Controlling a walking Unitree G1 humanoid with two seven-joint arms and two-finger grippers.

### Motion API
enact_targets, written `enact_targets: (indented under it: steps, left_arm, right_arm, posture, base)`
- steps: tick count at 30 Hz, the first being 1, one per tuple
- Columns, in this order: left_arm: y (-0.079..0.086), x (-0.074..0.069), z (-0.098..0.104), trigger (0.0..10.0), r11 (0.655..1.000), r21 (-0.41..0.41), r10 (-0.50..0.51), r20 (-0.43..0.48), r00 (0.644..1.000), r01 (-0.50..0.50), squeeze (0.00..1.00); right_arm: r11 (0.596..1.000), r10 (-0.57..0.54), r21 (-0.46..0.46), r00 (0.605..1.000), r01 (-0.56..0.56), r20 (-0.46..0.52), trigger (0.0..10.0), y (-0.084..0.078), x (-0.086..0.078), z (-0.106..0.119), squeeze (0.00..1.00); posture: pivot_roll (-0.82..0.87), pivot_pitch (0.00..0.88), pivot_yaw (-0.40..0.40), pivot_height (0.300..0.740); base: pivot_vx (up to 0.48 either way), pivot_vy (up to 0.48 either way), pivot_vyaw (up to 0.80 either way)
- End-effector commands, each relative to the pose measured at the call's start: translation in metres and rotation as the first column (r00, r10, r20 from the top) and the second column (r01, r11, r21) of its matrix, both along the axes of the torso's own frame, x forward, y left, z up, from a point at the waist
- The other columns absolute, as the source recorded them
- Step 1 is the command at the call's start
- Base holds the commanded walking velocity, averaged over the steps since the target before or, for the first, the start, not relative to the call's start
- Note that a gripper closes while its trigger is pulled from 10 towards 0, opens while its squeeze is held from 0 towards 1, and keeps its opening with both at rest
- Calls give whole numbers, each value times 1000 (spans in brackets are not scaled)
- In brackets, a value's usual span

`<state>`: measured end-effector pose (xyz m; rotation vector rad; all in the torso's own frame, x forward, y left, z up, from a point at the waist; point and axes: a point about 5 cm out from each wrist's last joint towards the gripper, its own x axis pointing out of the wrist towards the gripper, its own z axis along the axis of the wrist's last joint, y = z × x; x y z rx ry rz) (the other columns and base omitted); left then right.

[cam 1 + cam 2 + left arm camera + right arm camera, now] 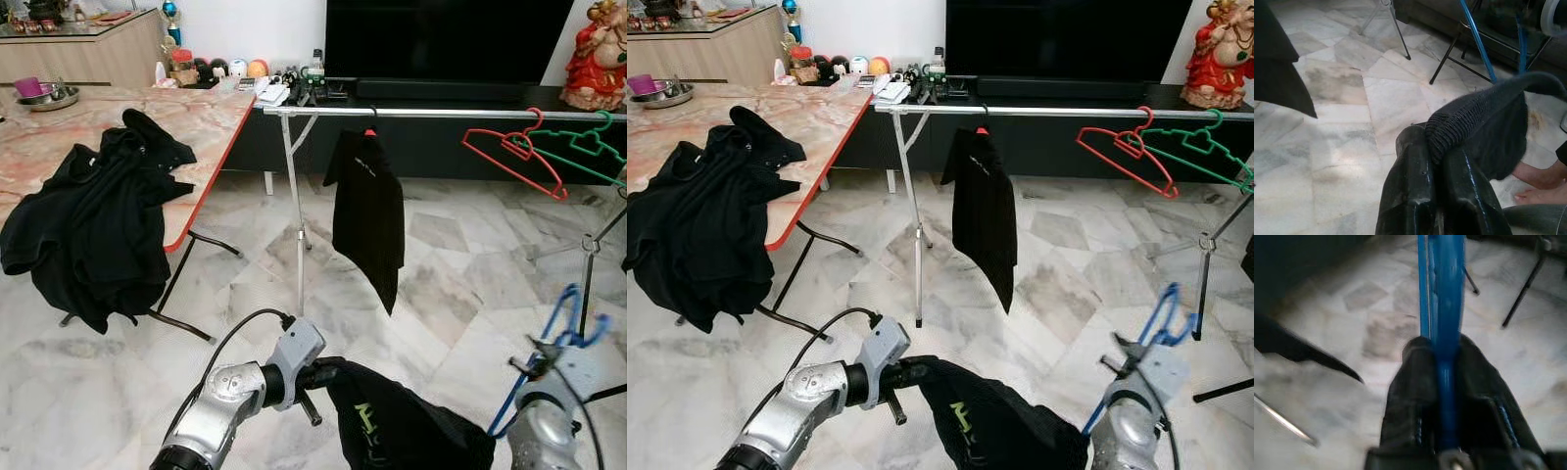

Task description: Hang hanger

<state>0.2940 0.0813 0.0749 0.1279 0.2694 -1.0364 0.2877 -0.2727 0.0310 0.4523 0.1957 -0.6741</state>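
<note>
Blue hanger (pixel 563 328), thin plastic-coated wire with a curved hook at its top, held low at the robot's right side, above the marble floor (pixel 98 382). Right tool (pixel 1444 382) is pressed together on the hanger's blue shaft, its two black fingers (pixel 1410 396) flanking the wire on either side. Left tool (pixel 1437 171) pinches the ribbed hem of a black garment (pixel 411 421), which bears green lettering and drapes between the two arms, next to the hanger. Ahead stands a metal clothes rail (pixel 431 114); a second black garment (pixel 367 211) hangs from it near the left end, and a red hanger (pixel 514 152) and a green hanger (pixel 583 147) hang tilted toward the right end. Left of the rail, a marble-patterned tabletop (pixel 196 117) with a red edge carries a heap of black clothing (pixel 93 220) that spills over its near side. A person's bare feet (pixel 1540 183) rest on the floor in the left wrist view.
</note>
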Motion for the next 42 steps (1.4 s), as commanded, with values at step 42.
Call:
enact_targets:
  steps: [42]
  left_arm:
    - [43,-39,-46,0,916,295,-196,-264,944,272,0]
  right_arm:
    - [892,-252,449,883,53,395,10000,-31,13,31,0]
  posture:
    - [19,63,-13,740]
  base:
    - [0,0,0]
